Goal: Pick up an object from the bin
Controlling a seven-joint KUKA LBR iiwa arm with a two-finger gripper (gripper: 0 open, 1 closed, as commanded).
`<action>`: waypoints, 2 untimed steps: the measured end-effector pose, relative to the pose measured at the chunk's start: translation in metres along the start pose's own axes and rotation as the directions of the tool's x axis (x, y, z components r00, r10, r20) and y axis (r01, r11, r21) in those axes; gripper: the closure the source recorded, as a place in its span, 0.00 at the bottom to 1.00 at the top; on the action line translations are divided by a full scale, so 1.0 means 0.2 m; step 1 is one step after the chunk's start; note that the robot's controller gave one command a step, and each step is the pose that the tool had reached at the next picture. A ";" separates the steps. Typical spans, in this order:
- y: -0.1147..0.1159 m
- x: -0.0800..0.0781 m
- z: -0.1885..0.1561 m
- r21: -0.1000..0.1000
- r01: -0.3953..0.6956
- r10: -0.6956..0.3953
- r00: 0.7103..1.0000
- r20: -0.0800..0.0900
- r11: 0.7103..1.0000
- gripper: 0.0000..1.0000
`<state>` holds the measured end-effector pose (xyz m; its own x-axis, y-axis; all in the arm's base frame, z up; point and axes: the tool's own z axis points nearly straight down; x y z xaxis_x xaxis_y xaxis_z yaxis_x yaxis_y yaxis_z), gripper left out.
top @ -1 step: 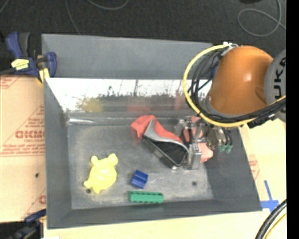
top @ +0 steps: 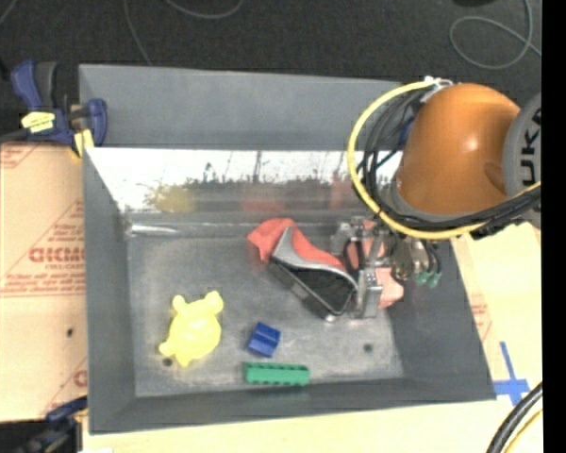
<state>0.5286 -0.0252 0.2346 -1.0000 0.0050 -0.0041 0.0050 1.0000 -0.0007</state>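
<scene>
Nearest, along the front wall, a green brick [top: 276, 375] is laid flat, with a blue block [top: 262, 339] just behind it. A yellow toy figure [top: 193, 327] is set to their left. All three are well apart from the gripper [top: 366, 286] and are judged unlikely to be disturbed.

Further in, the gripper is seen low at the right end of a black and grey curved thing [top: 313, 279], right of the bin's middle. Whether the gripper is open or closed cannot be told. A slip is to be feared, since that thing is tilted and looks glossy. A red soft-looking piece [top: 272, 236] touching its far end could also be dragged along.

Open floor is left to the front and the left. The right wall [top: 443, 328] and the far wall [top: 236, 182] are near, so a straight lift is judged safest.
</scene>
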 end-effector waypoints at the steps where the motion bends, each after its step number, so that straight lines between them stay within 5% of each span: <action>1: 0.05 -0.16 0.32 -0.001 -0.048 0.048 0.999 0.004 0.999 0.00; 2: 0.21 -0.50 0.37 -0.001 -0.112 0.112 0.994 0.007 0.994 0.00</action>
<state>0.6291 0.0166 0.1605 -0.9930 0.1173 -0.0110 0.1172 0.9931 0.0011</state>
